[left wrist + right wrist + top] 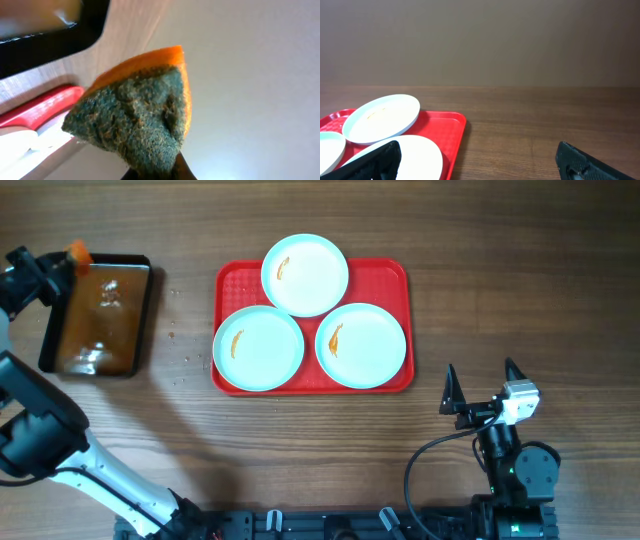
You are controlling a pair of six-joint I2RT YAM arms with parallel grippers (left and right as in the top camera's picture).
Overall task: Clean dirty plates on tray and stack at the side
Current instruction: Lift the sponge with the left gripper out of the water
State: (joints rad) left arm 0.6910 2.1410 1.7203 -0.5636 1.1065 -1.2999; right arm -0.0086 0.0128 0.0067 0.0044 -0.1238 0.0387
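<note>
Overhead, round plates [305, 275], textured tray [396, 276], left end effector [68, 260] pinching fibrous sponge [78, 251], right end effector [481, 367] spread.

My right gripper [481, 367] ends in two black fingers [450, 392] that taper to sharp points, with a white block [521, 399] just behind them on the wrist. A thin black cable [408, 480] loops out from behind that block, and a small green light [514, 471] glows on the black joint further back. My left arm [110, 475] is white along its far link and black nearer its tool.
</note>
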